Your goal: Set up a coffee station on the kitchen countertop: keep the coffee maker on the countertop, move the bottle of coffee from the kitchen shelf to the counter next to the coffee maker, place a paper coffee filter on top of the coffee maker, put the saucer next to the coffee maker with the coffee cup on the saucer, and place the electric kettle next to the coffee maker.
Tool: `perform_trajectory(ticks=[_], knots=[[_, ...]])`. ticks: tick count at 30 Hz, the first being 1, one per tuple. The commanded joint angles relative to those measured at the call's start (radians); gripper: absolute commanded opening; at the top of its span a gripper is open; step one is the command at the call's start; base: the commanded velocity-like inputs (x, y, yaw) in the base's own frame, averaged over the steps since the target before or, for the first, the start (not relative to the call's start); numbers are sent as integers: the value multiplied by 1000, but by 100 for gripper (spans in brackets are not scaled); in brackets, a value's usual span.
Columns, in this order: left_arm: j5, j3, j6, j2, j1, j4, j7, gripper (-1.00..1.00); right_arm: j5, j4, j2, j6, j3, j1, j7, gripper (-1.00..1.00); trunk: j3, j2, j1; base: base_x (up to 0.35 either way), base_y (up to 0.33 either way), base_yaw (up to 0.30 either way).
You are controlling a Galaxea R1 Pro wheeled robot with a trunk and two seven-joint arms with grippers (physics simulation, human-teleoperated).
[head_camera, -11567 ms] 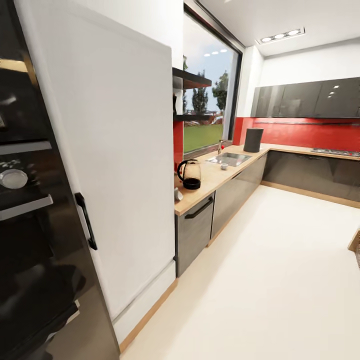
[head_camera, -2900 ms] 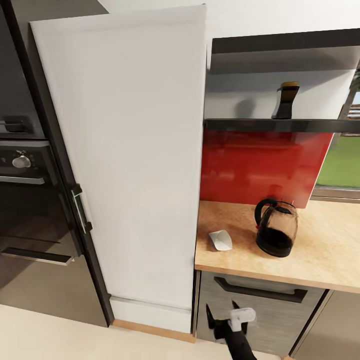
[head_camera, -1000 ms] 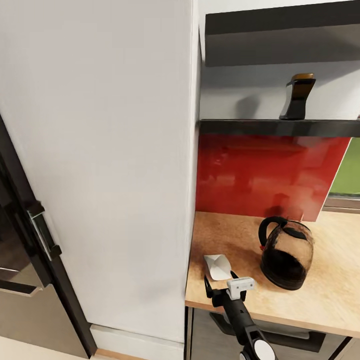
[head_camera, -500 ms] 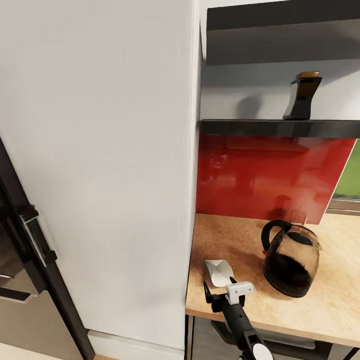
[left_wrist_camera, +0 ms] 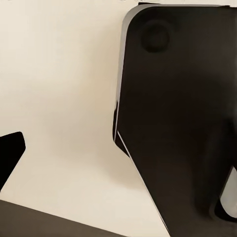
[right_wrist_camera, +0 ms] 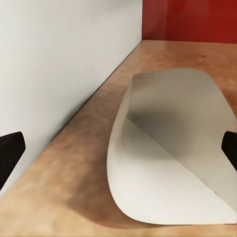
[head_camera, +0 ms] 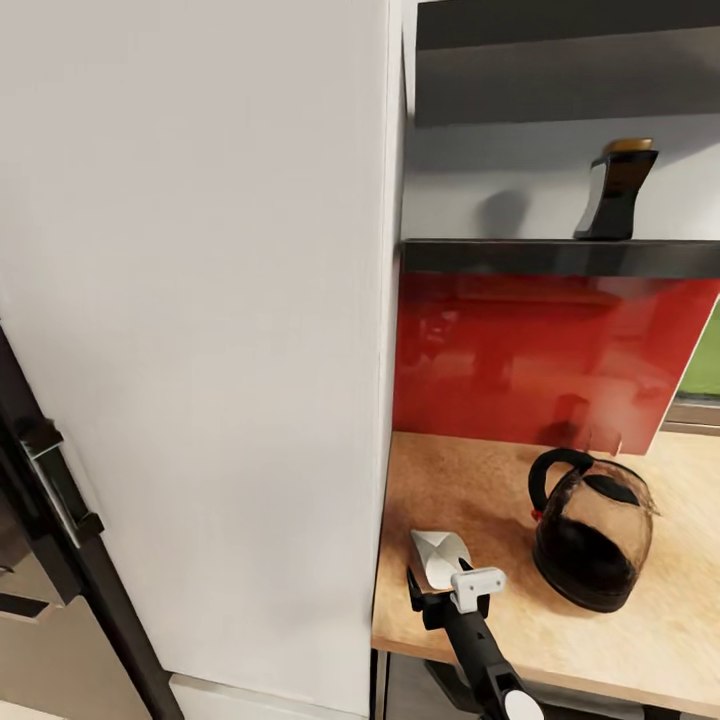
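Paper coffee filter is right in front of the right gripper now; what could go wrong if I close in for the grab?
The paper coffee filter lies flat on the countertop, so the right gripper, with its jaws open, may push or crumple it instead of pinching it. It also sits near the tall white cabinet side, so a sideways correction could scrape that panel. The electric kettle stands apart, but a wide swing could knock it.

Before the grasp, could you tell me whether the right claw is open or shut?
Open: the right claw has its fingertips spread wide apart around the paper coffee filter.
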Motion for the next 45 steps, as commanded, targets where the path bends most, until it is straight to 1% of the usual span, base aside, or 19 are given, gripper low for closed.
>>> perform_trajectory(ticks=[1,9,15,21,30,37,45], knots=[[0,8,-4,0,0,0,0,100,4,1,0,-2,0,-1,0,100,-1,-1,0,42,0,0],[0,8,-4,0,0,0,0,100,4,7,0,-3,0,-1,0,100,-1,-1,0,17,0,0],[0,8,-4,0,0,0,0,100,4,24,0,-3,0,-1,0,100,-1,-1,0,154,0,0],[0,8,-4,0,0,0,0,100,4,26,0,-3,0,-1,-2,100,-1,-1,0,33,0,0],[0,8,-4,0,0,0,0,100,3,59,0,-3,0,-1,-3,100,-1,-1,0,52,0,0],[0,9,-4,1,0,0,1,100,3,60,0,-3,0,-1,-2,100,-1,-1,0,17,9,0],[0,9,-4,0,0,0,0,100,3,60,0,-3,0,-1,0,100,-1,-1,0,123,47,0]])
